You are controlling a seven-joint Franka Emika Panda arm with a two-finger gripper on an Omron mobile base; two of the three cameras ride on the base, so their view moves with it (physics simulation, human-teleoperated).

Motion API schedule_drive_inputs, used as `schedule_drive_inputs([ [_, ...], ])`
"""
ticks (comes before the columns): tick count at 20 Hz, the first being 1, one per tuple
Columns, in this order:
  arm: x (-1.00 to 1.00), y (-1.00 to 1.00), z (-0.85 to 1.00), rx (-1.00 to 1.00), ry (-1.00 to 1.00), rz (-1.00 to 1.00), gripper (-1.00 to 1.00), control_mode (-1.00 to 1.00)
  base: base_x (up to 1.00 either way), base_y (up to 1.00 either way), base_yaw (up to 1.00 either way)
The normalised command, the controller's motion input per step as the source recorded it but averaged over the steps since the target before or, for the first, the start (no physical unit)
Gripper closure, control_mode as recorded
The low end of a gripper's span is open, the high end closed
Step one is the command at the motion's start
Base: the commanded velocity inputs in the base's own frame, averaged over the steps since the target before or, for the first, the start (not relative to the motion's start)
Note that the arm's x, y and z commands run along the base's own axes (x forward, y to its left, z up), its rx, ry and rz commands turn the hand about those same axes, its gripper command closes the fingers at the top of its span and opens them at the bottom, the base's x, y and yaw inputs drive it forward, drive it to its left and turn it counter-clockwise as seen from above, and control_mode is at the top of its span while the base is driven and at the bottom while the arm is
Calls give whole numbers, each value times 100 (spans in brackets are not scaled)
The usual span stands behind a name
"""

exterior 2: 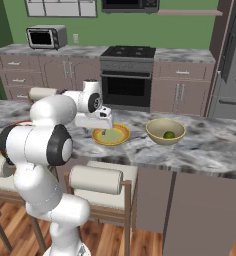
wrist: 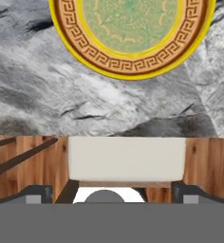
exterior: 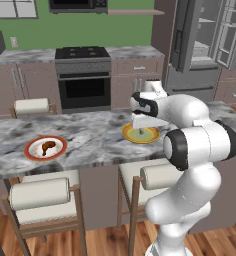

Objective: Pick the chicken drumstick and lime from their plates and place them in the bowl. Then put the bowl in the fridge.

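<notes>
Marble tabletop point(exterior 2: 205, 145): your open, empty hand point(exterior 2: 106, 131) hovers over the yellow plate point(exterior 2: 121, 135); lime point(exterior 2: 168, 134) sits in the bowl point(exterior 2: 157, 135), drumstick point(exterior: 48, 146) far left; stools point(exterior 2: 97, 181) stand near.

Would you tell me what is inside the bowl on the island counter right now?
The bowl holds the lime, resting low against its near inner wall. The near rim covers the bottom of the bowl, so I cannot tell whether anything else lies there.
</notes>
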Motion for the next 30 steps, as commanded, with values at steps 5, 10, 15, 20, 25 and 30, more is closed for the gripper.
schedule_drive_inputs([
  [5,-18,81,2,3,8,-1,-100,-100,0,0,0],
  [10,-13,85,0,0,1,-1,-100,-100,0,0,0],
  [15,-7,90,0,0,0,0,-100,-100,0,0,0],
  [20,-12,93,0,0,-5,0,-100,-100,0,0,0],
  [25,-6,94,0,-1,-6,0,-100,-100,0,0,0],
  [30,0,91,0,-4,-15,-3,-100,-100,0,0,0],
])
